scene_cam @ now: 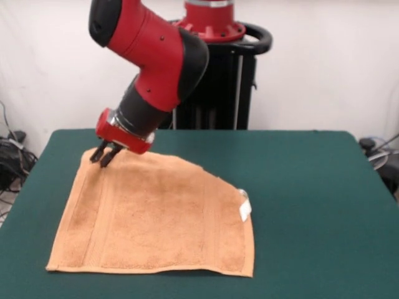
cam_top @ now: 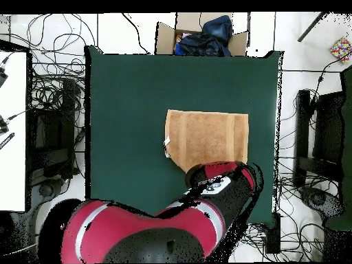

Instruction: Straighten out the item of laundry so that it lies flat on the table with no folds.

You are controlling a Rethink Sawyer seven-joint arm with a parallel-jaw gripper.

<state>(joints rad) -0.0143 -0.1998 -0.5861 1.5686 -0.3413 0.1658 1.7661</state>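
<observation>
- The towel [scene_cam: 156,218] is lying mostly spread on the green table [scene_cam: 312,187], left of centre in the front view, its white tag [scene_cam: 245,210] showing at the right edge.
- The gripper [scene_cam: 105,154] is slightly above the table at the towel's raised upper-left corner, fingers drawn close together, seemingly pinching the cloth there; a firm grasp cannot be confirmed.
- That corner is probably being held so it can be pulled outward.
- The upper right corner is looking cut off diagonally, likely folded under, so flattening is seeming unfinished.
</observation>
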